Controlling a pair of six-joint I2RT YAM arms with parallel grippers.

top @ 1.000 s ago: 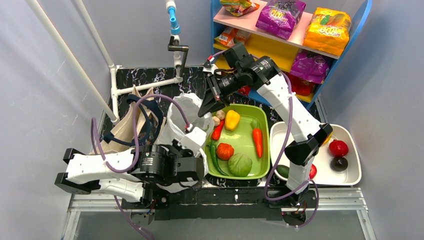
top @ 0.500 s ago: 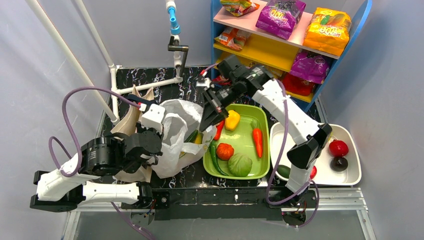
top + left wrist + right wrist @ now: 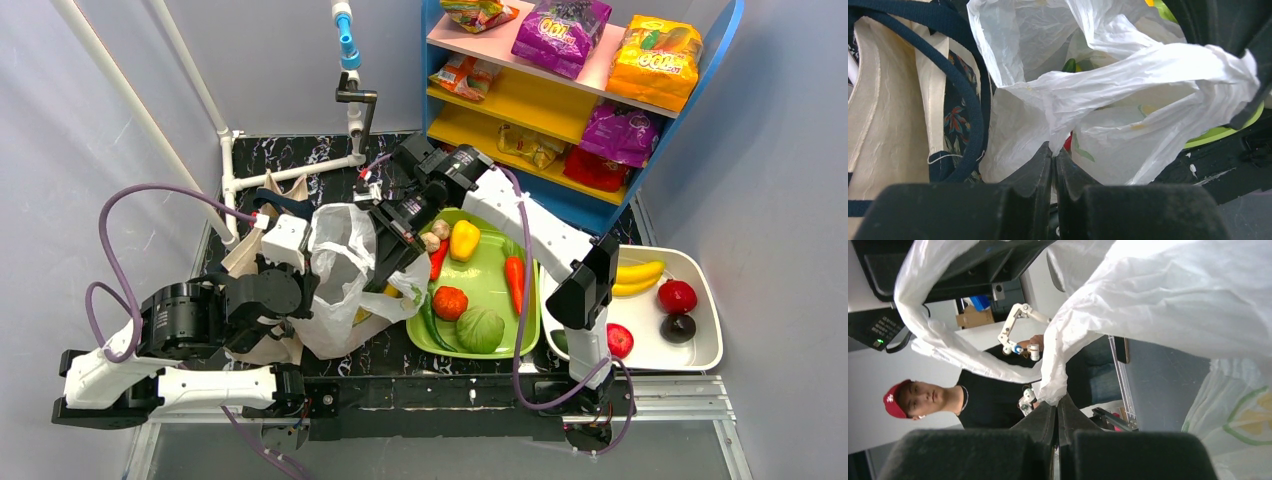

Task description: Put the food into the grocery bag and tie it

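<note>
The white plastic grocery bag lies left of the green tray, its mouth stretched between both grippers. My left gripper is shut on a twisted fold of the bag at its left side, which the left wrist view shows up close. My right gripper is shut on a bag handle at the right side, as the right wrist view shows. Green, yellow and red items show dimly through the bag. Bananas lie in the white tray. A purple packet and an orange-yellow packet sit on the shelf.
A green tray holds vegetables beside the bag. The white tray at the right holds fruit. A cream tote bag with dark straps lies behind my left gripper. The blue shelf stands at the back, and a white pipe frame at the back left.
My left arm has swung back to the left, pulling the bag's left side with it. My right gripper has come down and left with the bag's right edge still in its grip.
</note>
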